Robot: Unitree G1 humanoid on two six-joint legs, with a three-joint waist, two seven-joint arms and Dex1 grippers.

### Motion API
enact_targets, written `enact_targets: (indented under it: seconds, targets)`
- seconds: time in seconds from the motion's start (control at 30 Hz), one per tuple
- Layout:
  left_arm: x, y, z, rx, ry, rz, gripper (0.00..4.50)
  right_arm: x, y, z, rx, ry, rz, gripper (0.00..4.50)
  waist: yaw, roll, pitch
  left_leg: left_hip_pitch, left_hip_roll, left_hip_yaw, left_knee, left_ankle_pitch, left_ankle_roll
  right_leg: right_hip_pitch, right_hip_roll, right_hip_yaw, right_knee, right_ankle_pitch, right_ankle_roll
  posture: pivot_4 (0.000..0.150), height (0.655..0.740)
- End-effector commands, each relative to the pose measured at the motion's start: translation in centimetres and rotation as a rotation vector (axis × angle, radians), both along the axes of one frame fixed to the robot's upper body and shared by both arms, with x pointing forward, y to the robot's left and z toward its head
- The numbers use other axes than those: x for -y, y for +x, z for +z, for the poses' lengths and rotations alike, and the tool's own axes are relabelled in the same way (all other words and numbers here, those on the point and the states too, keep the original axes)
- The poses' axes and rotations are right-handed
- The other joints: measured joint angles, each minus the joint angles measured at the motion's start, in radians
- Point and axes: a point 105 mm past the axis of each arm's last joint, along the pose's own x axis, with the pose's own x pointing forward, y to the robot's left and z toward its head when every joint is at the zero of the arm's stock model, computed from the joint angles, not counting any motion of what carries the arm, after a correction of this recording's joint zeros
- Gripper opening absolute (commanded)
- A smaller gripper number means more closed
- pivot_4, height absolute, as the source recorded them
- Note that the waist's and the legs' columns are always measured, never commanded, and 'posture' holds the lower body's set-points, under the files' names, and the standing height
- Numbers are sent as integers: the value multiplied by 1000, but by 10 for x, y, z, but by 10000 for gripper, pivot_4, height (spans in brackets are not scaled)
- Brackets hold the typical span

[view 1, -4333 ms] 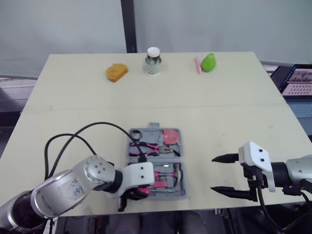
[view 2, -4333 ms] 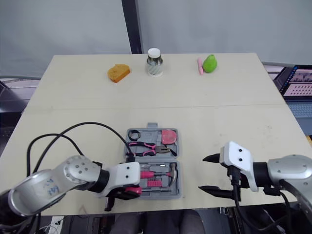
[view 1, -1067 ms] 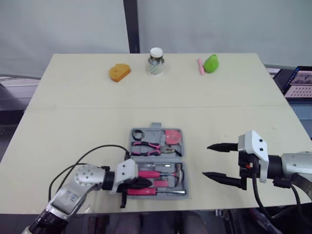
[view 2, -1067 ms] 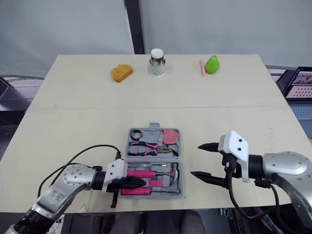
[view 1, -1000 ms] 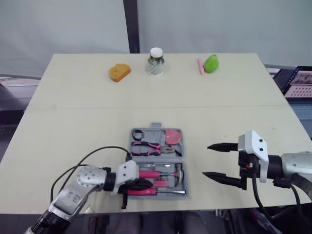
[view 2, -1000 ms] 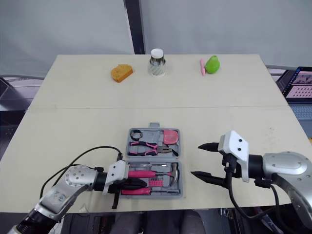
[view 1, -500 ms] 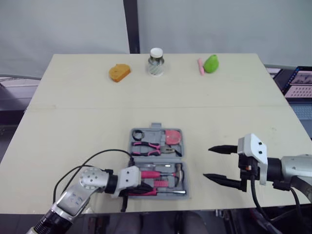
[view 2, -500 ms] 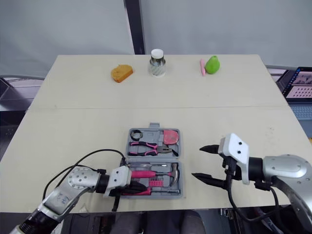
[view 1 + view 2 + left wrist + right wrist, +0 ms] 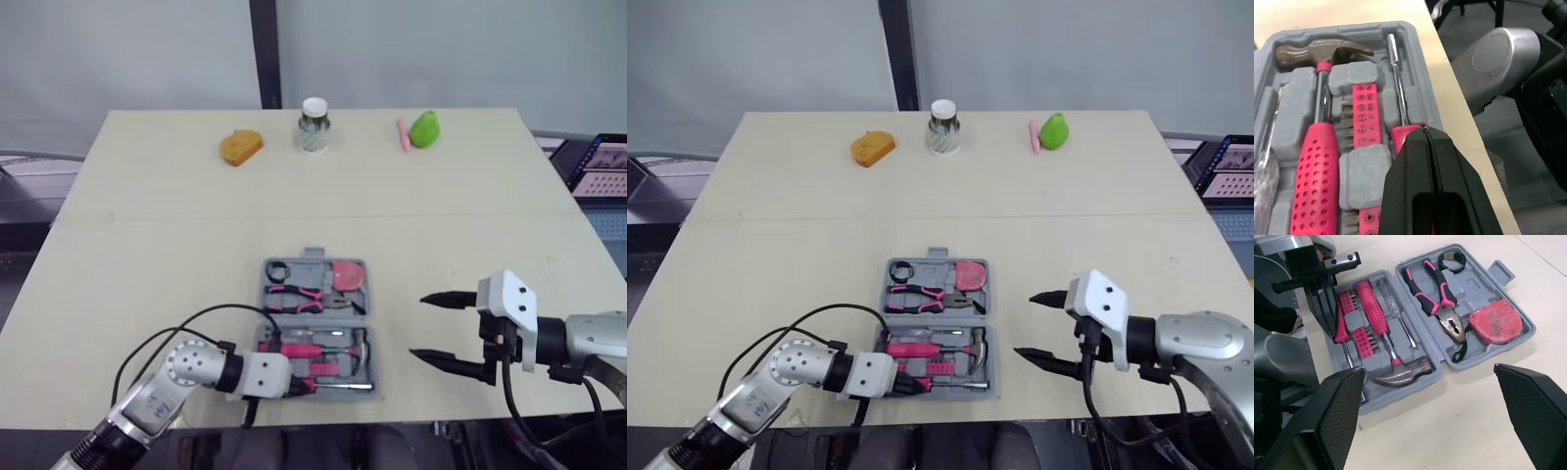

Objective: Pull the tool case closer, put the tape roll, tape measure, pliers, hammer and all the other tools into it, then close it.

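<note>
**Crowding the near-left corner of the open case**

The tool case (image 9: 323, 318) lies flat and open on the table (image 9: 176, 245), close to the front edge. Its far half holds the tape roll (image 9: 276, 269), the pliers (image 9: 294, 296) and the tape measure (image 9: 346, 276). Its near half holds the hammer (image 9: 338, 339), a strip of bits (image 9: 1367, 117) and a pink-handled screwdriver (image 9: 1397, 83).

Well back along the far edge stand an orange piece (image 9: 240, 147), a white-lidded jar (image 9: 313, 122), a thin pink stick (image 9: 400, 133) and a green object (image 9: 423, 127) touching it. All of them are far from the case. A laptop (image 9: 598, 162) peeks in past the table's right side.

The left arm lies low along the front edge, reaching in from the left. Its black cable (image 9: 196, 318) loops up over the table beside the case. The left gripper (image 9: 1426, 134) covers the near-left corner of the case. Its two fingers are pressed flat together, right over the screwdriver's handle.

The right gripper (image 9: 418, 325) hangs to the right of the case, clear of it. Its fingers are spread wide and point toward the case.
</note>
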Motion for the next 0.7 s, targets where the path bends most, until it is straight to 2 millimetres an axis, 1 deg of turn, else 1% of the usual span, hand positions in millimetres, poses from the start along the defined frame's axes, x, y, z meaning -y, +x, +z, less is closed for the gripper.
enact_targets:
  seconds: [0.03,0.07,0.13,0.2,0.23,0.3,0.37,0.4,0.43,0.5,0.53,0.6,0.7]
  targets:
    - [-13,-6,-24,-84,99,41,375,-5,-2,5,35,-5,25,45000,0,0,0,0,0,0,0,0,0,0,0,0,0,0,0,1500,7400]
    - [-12,-5,-22,-100,74,58,375,-5,-2,5,34,-4,24,45000,0,0,0,0,0,0,0,0,0,0,0,0,0,0,0,1500,7400]
    - [-11,0,-8,-151,-4,115,375,-5,-1,5,32,15,18,45000,-1,0,0,0,0,0,0,0,0,0,0,0,0,0,0,1500,7400]
    - [-21,10,16,-201,-99,219,375,-4,0,0,10,47,-5,45000,-4,0,0,0,0,0,0,0,0,0,0,0,0,0,0,1500,7400]
    - [-24,13,23,-216,-125,251,375,-4,0,-2,2,58,-14,45000,-6,0,0,-1,1,0,0,0,0,-1,0,0,0,0,0,1500,7400]
    - [-40,29,47,-220,-206,379,375,-2,6,-8,-21,126,-73,45000,-8,0,0,-1,1,0,0,0,0,-1,1,-1,0,0,0,1500,7400]
    - [-66,52,73,-185,-281,542,375,2,16,-24,-65,186,-150,45000,-5,-1,0,-1,1,-2,0,0,0,0,0,-1,0,0,0,1500,7400]
    - [-73,57,79,-175,-297,585,375,3,19,-31,-78,198,-174,45000,-5,-1,0,-1,1,-2,1,0,0,0,0,-1,1,0,0,1500,7400]
    - [-85,65,79,-150,-290,654,375,7,26,-43,-81,183,-219,45000,-6,-1,0,-1,1,-2,1,0,0,0,0,-1,1,0,0,1500,7400]
    - [-100,74,73,-124,-266,744,0,13,41,-63,-89,155,-299,39430,-14,-1,0,-1,0,-2,1,0,0,0,0,-1,1,0,0,1500,7400]
    - [-106,77,66,-115,-243,782,0,16,47,-74,-88,126,-326,35460,-18,0,0,0,0,-1,0,0,0,0,0,-1,1,0,0,1500,7400]
    - [-110,77,54,-121,-206,807,0,16,55,-86,-94,97,-340,27609,-27,0,0,-1,-1,-1,-1,0,0,-1,0,-1,1,0,0,1500,7400]
    - [-107,73,35,-150,-163,812,0,13,62,-98,-104,72,-337,11677,-31,0,0,0,0,-1,-3,0,0,-3,0,-1,1,0,0,1500,7400]
